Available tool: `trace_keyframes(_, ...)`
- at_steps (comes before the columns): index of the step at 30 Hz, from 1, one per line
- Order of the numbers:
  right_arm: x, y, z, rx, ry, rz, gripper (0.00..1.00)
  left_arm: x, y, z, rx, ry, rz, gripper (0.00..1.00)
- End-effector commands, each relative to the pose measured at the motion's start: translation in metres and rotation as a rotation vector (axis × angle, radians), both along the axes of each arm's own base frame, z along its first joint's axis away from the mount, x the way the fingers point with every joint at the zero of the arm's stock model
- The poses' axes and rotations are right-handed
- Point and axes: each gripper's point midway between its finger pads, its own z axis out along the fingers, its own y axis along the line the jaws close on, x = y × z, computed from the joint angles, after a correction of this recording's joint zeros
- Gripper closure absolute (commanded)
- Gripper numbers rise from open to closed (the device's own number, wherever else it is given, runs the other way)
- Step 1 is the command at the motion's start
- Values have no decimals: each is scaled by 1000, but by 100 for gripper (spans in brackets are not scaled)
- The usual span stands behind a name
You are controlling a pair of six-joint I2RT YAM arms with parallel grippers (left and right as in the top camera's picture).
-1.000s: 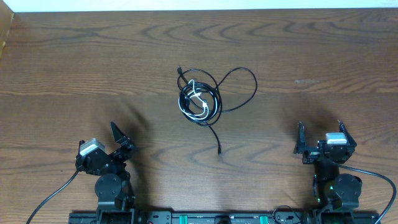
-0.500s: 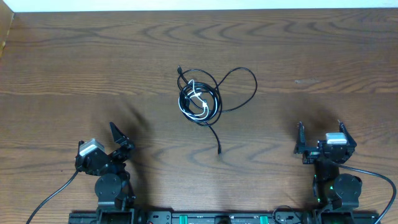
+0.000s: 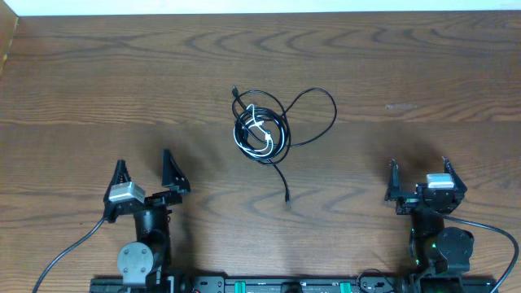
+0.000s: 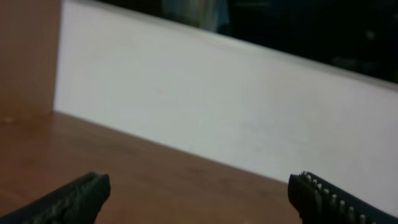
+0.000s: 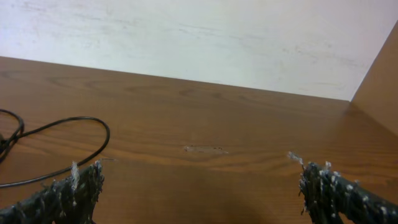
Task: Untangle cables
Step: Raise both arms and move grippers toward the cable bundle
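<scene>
Dark wood surface (image 3: pixel 407 65), cables (image 3: pixel 262 132) bunched mid-surface: light, floppy, thin, probably snaggy. I'd grab loose outer loop (image 3: pixel 334 112). Left hand (image 3: pixel 144 160), right hand (image 3: pixel 418 163) both wide open, empty.

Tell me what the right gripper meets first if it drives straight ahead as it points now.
Nothing near: ahead of the right gripper lies bare table, then the white wall. The cables loop off to its left, probably clear.
</scene>
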Motion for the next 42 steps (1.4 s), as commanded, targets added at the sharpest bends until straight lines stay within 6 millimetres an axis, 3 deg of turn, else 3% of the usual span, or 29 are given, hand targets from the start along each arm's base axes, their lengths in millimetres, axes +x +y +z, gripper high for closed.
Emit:
trace_keyframes(1, 0, -1, 0, 0, -2, -5, 1, -15, -9, 60, 2, -73, -57, 4)
trace_keyframes(4, 0, -4, 4, -2, -19, -21, 1, -15, -8, 84, -1, -30, -49, 4)
trace_keyframes(7, 0, -5, 7, 3, -32, -26, 1, -1, -8, 99, -2, 79, -50, 4)
trace_keyframes(9, 0, 5, 15, 75, -65, 26, 1, 12, -9, 109, -2, 148, -53, 4)
trace_keyframes(12, -3, 25, 42, 76, -157, 148, 1, 25, -9, 126, 0, 194, -56, 4)
trace_keyframes(13, -6, 27, 61, 74, -203, 162, 1, 29, -10, 138, 18, 202, -54, 4)
trace_keyframes(18, -22, 9, 118, 77, -221, 61, 1, 31, -9, 169, 34, 245, -50, 4)
trace_keyframes(23, -19, -4, 150, 107, -144, -23, 1, 16, -9, 156, 28, 401, -52, 4)
trace_keyframes(26, 4, -4, 171, 134, -8, -29, 1, -1, -8, 148, 28, 494, -53, 4)
trace_keyframes(31, 33, 34, 199, 174, 200, 167, 1, 0, 3, 165, 75, 453, 14, 4)
trace_keyframes(34, 42, 66, 217, 212, 254, 353, 1, 11, 3, 158, 40, 521, 14, 4)
trace_keyframes(35, 42, 82, 223, 230, 262, 451, 1, 14, 3, 156, 18, 572, 15, 4)
trace_keyframes(38, 30, 104, 228, 258, 273, 601, 1, 15, -2, 168, 15, 620, -11, 4)
trace_keyframes(42, 7, 121, 250, 241, 196, 738, 1, 5, -24, 206, 84, 607, -155, 4)
